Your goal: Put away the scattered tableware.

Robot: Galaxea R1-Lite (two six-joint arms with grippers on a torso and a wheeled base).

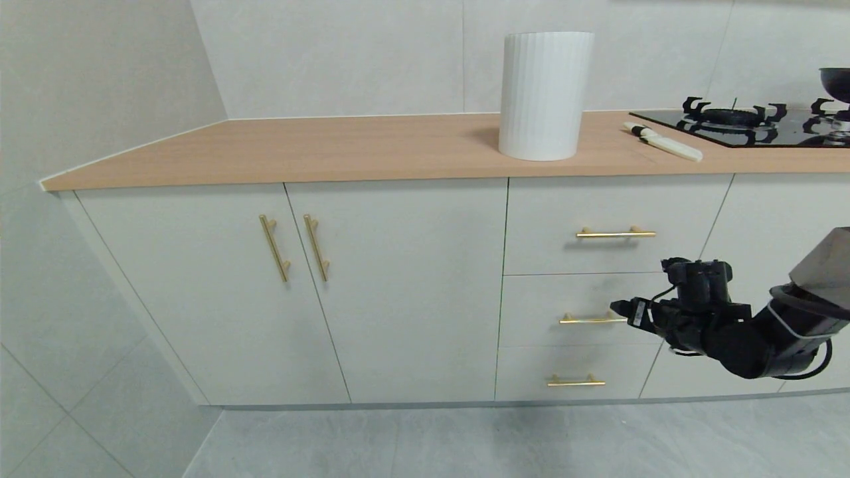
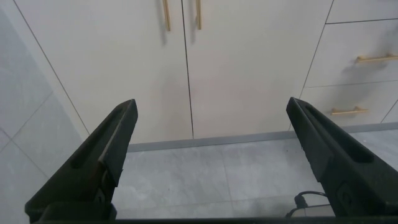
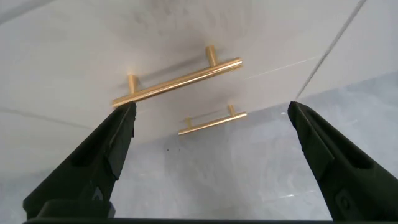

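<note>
Wooden counter [image 1: 332, 146] carries a white holder [image 1: 544, 96], with a knife [image 1: 664, 141] lying between it and the hob [image 1: 737, 126]; the right gripper [image 1: 621, 310] sits at the middle drawer handle [image 1: 591, 319]. From the left wrist, the left gripper [image 2: 211, 106] is spread wide, facing cabinet doors [image 2: 249, 62]. From the right wrist, the right gripper's fingers stand wide apart before that handle.

Glossy black right arm [image 1: 737, 338], looped black cable [image 1: 818, 370], tapering matte black fingers [image 3: 93, 168].
</note>
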